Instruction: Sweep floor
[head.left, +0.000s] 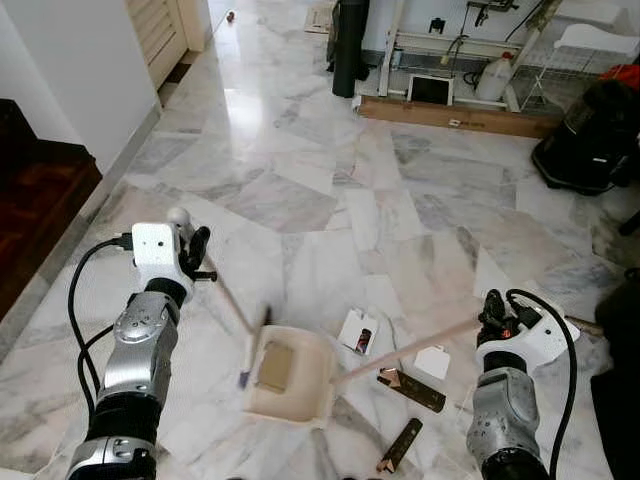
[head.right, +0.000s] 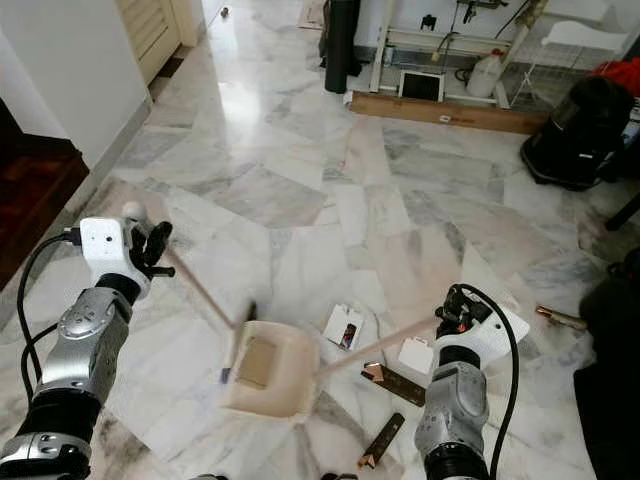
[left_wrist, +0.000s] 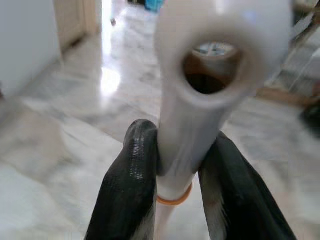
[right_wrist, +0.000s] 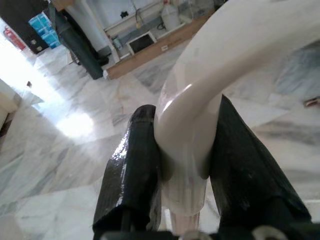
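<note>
A cream dustpan (head.left: 290, 375) lies on the marble floor between my arms, with a flat brown piece (head.left: 274, 366) inside it. Its long handle (head.left: 400, 350) runs to my right gripper (head.left: 492, 318), which is shut on it; the black fingers (right_wrist: 132, 165) clamp the curved cream grip (right_wrist: 200, 100). My left gripper (head.left: 195, 255) is shut on the broom handle (head.left: 228, 295), whose hollow white end (left_wrist: 212, 55) shows between the fingers (left_wrist: 130, 190). The broom's dark head (head.left: 252, 350) is at the pan's left rim. Litter lies right of the pan: a white box (head.left: 358, 330), a white card (head.left: 432, 362), two brown strips (head.left: 412, 390).
A dark wooden step (head.left: 35, 200) and white wall are on the left. A wooden plank (head.left: 455, 117), a black post (head.left: 350, 45), a white jug (head.left: 494, 78) and wire rack stand at the back. A black vacuum (head.left: 590, 140) sits far right. Open marble floor lies ahead.
</note>
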